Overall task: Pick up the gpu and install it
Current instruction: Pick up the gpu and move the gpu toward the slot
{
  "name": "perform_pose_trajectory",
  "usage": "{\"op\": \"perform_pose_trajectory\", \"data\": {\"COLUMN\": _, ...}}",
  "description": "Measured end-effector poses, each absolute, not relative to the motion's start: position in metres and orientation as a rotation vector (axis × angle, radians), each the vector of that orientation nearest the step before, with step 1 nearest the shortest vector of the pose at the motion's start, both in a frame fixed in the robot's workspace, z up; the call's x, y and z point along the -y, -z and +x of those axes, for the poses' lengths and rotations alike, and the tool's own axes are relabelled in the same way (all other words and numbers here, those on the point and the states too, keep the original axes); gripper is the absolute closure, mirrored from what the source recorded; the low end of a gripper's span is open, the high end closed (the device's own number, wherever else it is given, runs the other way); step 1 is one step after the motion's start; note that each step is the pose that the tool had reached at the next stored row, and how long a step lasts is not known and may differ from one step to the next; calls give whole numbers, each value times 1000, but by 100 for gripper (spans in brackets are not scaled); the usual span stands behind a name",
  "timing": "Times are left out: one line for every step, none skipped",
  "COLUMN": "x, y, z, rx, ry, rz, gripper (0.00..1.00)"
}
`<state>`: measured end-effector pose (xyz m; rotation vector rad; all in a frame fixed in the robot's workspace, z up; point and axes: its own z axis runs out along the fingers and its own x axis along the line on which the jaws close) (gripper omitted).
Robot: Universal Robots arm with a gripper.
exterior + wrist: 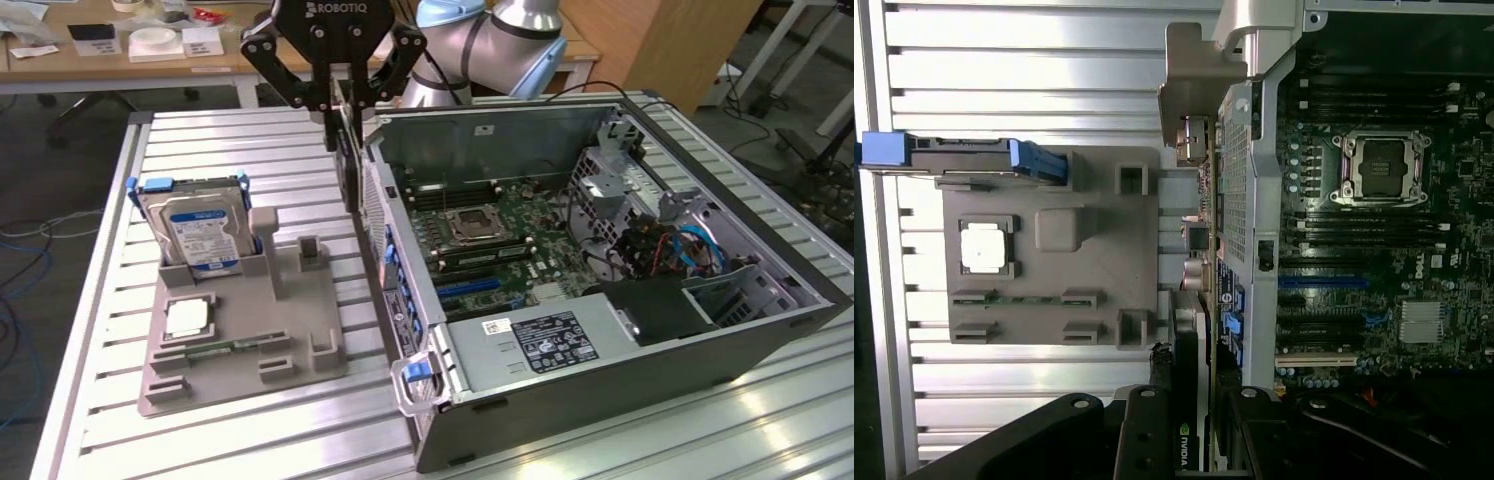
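Gripper [350, 102] fingers clamped on gpu [350, 175], a thin dark card hanging edge-on just outside the perforated metal edge of the open computer case [601, 400]. Grey moulded holder [227, 385] lies apart toward the exterior view's left.

Bright, even, from overhead in the exterior view. Glares in pale streaks off the table [747, 420] slats beside the case [601, 400]. Dims inside the case, under the shade of its walls. Washes the table almost white in the wrist view; leaves the gripper [1196, 400] and the gpu [1189, 340] in its grasp in deep shade.
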<state>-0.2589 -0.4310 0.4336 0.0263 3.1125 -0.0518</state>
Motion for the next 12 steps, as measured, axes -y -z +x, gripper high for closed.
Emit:
{"op": "perform_pose_trajectory", "data": {"x": 431, "y": -434, "z": -259, "rx": -3112, "ry": 52, "rz": 26, "gripper": 73}}
{"op": "perform_pose_trajectory", "data": {"x": 431, "y": -434, "z": -259, "rx": -3113, "ry": 52, "rz": 26, "gripper": 73}}
{"op": "perform_pose_trajectory", "data": {"x": 431, "y": -434, "z": -258, "rx": -3112, "ry": 52, "rz": 26, "gripper": 73}}
{"op": "perform_pose_trajectory", "data": {"x": 431, "y": -434, "z": -258, "rx": -3113, "ry": 52, "rz": 26, "gripper": 73}}
{"op": "perform_pose_trajectory", "data": {"x": 431, "y": -434, "z": -257, "rx": -3113, "ry": 52, "rz": 26, "gripper": 73}}
{"op": "perform_pose_trajectory", "data": {"x": 431, "y": -434, "z": -256, "rx": -3113, "ry": 52, "rz": 26, "gripper": 73}}
{"op": "perform_pose_trajectory", "data": {"x": 431, "y": -434, "z": -255, "rx": -3113, "ry": 52, "rz": 26, "gripper": 73}}
{"op": "perform_pose_trajectory", "data": {"x": 431, "y": -434, "z": -254, "rx": -3113, "ry": 52, "rz": 26, "gripper": 73}}
{"op": "perform_pose_trajectory", "data": {"x": 430, "y": -434, "z": -254, "rx": -3113, "ry": 52, "rz": 26, "gripper": 73}}
{"op": "perform_pose_trajectory", "data": {"x": 430, "y": -434, "z": -253, "rx": -3113, "ry": 52, "rz": 27, "gripper": 73}}
{"op": "perform_pose_trajectory", "data": {"x": 430, "y": -434, "z": -253, "rx": -3113, "ry": 52, "rz": 27, "gripper": 73}}
{"op": "perform_pose_trajectory", "data": {"x": 429, "y": -434, "z": -252, "rx": -3113, "ry": 52, "rz": 26, "gripper": 73}}
